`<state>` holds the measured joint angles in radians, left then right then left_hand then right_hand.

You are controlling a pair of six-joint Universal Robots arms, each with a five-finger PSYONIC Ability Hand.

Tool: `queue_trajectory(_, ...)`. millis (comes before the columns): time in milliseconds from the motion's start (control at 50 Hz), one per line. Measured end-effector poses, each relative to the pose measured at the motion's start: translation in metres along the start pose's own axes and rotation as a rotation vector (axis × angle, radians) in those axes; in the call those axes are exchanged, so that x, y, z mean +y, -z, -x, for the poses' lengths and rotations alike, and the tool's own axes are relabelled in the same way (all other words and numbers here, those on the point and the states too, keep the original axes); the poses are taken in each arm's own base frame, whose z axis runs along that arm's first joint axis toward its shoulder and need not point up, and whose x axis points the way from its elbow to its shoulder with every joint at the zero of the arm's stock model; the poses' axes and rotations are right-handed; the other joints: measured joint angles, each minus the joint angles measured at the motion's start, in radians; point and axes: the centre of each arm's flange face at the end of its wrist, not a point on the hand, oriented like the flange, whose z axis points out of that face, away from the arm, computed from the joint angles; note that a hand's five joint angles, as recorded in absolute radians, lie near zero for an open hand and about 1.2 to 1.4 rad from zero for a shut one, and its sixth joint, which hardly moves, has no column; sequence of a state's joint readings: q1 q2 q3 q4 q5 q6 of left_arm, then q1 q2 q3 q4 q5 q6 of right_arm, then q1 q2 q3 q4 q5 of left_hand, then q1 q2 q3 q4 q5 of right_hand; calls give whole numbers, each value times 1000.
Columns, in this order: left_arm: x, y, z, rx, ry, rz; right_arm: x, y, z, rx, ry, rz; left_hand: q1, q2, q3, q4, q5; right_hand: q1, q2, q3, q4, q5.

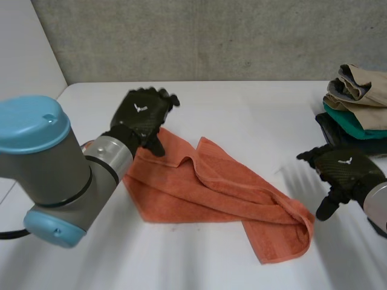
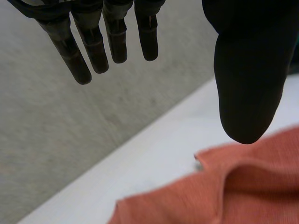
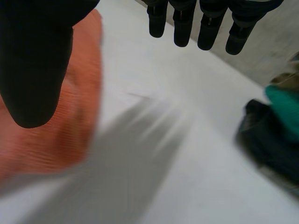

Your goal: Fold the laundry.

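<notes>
Left hand (image 1: 142, 115) hangs over the far left corner of the orange towel (image 1: 208, 190), fingers straight and spread from the thumb, grasping nothing; whether the thumb touches the cloth cannot be told. The towel lies loosely folded and rumpled on the middle of the white table (image 1: 248, 112), running from that corner toward the near right. Right hand (image 1: 346, 172) is just beside the towel's right end, fingers relaxed and empty, with a pile of clothes (image 1: 357, 99) behind it.

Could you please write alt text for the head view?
An orange towel lies rumpled on a white table. The open left hand is over its left corner, the open right hand beside its right end, near a clothes pile.
</notes>
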<state>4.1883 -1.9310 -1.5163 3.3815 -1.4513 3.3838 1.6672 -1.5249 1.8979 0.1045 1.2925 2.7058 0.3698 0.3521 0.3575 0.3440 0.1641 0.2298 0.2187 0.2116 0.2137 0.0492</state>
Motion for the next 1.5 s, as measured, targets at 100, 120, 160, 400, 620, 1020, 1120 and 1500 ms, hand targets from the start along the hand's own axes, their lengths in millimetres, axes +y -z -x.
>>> queue_trajectory(100, 31, -23, -1, 114, -35, 37, 5, 5, 14, -31, -91, 31, 0, 0, 0, 0, 0, 0, 0, 0, 0, 0)
queue_trajectory(120, 38, -30, -2, 136, -40, 42, 7, 5, 16, -29, -104, 34, 0, 0, 0, 1, 1, 0, 0, 0, 0, 0)
queue_trajectory(160, 47, -37, -4, 159, -43, 47, 9, 5, 17, -24, -111, 35, 0, 0, 0, 1, 1, 0, 0, 0, 0, 0)
queue_trajectory(400, 89, -82, -21, 209, -50, 58, 28, -3, 20, 43, -209, 29, 168, 172, 169, 185, 192, 37, 57, 68, 66, 61)
queue_trajectory(620, 103, -95, -26, 198, -144, 55, 47, -24, 32, -13, -249, 93, 645, 640, 631, 648, 645, 545, 557, 561, 558, 547)
queue_trajectory(1020, -47, -17, 3, -67, -206, -125, -100, 29, -22, 201, 311, -293, 785, 842, 831, 853, 817, 907, 959, 980, 982, 933)
queue_trajectory(1120, -79, 34, 11, -120, -205, -146, -127, 48, -28, 196, 429, -251, 785, 843, 832, 853, 817, 907, 959, 980, 983, 936)
queue_trajectory(1500, 26, -39, 12, -157, -226, 140, -89, -76, -16, 144, 677, -22, 785, 845, 836, 855, 817, 907, 959, 980, 986, 937)
